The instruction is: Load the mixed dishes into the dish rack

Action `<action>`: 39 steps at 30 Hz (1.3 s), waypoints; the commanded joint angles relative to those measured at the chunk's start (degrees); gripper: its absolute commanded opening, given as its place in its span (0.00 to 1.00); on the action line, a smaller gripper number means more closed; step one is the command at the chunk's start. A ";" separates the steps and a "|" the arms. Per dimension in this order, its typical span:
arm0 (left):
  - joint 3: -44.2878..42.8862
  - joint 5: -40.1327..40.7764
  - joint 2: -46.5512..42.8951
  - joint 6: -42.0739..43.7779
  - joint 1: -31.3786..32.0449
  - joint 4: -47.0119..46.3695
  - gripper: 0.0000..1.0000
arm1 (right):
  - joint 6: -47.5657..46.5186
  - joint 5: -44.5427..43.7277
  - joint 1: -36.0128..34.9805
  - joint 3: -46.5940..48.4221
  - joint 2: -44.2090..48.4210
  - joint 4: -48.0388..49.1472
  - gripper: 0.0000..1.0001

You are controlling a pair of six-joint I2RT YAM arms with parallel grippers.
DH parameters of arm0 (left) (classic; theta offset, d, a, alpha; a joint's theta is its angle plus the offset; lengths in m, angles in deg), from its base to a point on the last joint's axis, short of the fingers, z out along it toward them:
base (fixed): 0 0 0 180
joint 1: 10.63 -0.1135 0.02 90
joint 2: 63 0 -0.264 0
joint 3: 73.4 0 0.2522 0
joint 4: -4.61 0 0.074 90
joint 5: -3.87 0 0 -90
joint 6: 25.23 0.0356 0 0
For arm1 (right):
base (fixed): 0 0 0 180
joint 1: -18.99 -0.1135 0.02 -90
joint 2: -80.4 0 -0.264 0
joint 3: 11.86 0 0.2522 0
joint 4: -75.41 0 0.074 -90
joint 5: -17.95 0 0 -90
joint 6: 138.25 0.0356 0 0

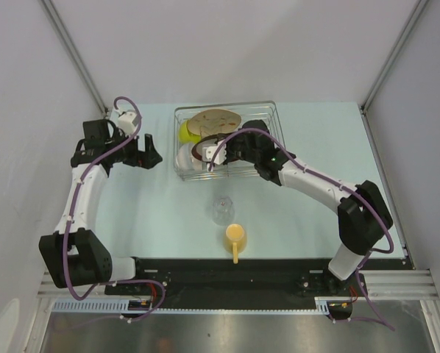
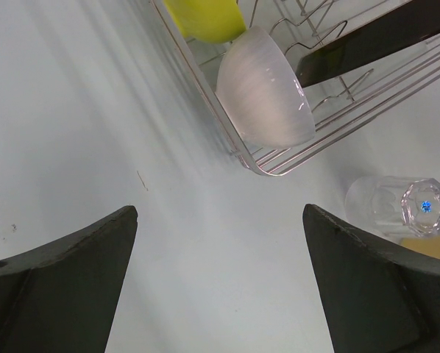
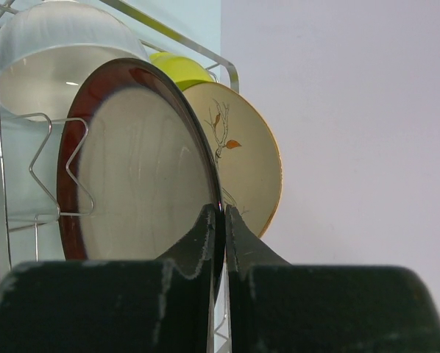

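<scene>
- The right gripper [image 3: 224,220] is pinched shut on the rim of the brown-rimmed plate [image 3: 139,169].
- That plate stands on edge inside the rack [image 1: 268,121]. It is face to face with the floral plate [image 3: 242,158], which sits just behind it.
- Key relation: the fingers straddle the rim, one on each face. The plate's plane runs straight on from the gripper, roughly across the rack.
- Judgement: letting go calls for the plate to sit between the prongs. Whether it does cannot be told.
- The green bowl [image 1: 185,132] and white bowl [image 1: 183,158] sit at the rack's left end.
- The glass [image 1: 222,209] and mug [image 1: 235,237] are on the table [image 1: 316,132], near the rack's front.
- The left gripper [image 2: 220,220] is spread wide and holds nothing. It hangs left of the rack and is the free arm for the glass.
</scene>
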 commanded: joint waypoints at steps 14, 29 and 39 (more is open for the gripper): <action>1.21 -2.80 -0.40 -0.14 -1.74 -2.62 1.00 | 0.30 1.97 -3.39 0.41 0.23 10.98 0.00; 1.04 -3.24 -0.84 0.30 -1.92 -2.27 1.00 | 9.96 -1.62 -2.78 -0.65 -2.06 17.39 0.36; -0.28 -3.33 -1.63 0.30 -1.92 -1.13 1.00 | 19.28 -12.32 -2.68 -1.53 3.63 19.25 0.52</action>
